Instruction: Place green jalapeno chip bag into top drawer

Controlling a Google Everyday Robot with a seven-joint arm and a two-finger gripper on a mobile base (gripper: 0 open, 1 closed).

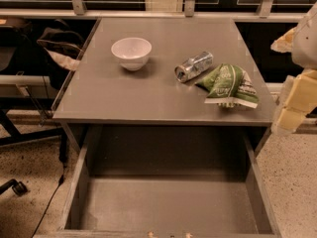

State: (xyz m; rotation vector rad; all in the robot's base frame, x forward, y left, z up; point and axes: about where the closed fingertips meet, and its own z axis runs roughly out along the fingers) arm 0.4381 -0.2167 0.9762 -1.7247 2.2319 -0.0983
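The green jalapeno chip bag [229,85] lies crumpled on the grey table [124,98] near its front right corner, white edge toward the front. The top drawer [168,205] is pulled out below the table's front edge, and its flat grey-brown bottom shows nothing in it. My gripper [293,107] is at the right edge of the view, cream-coloured, just right of the table's front right corner. It is to the right of the bag and apart from it, holding nothing I can see.
A crushed silver can [193,66] lies just left of and behind the bag, close to it. A white bowl [131,52] stands at the back left of the table. A chair and a dark bag [57,46] are to the left on the speckled floor.
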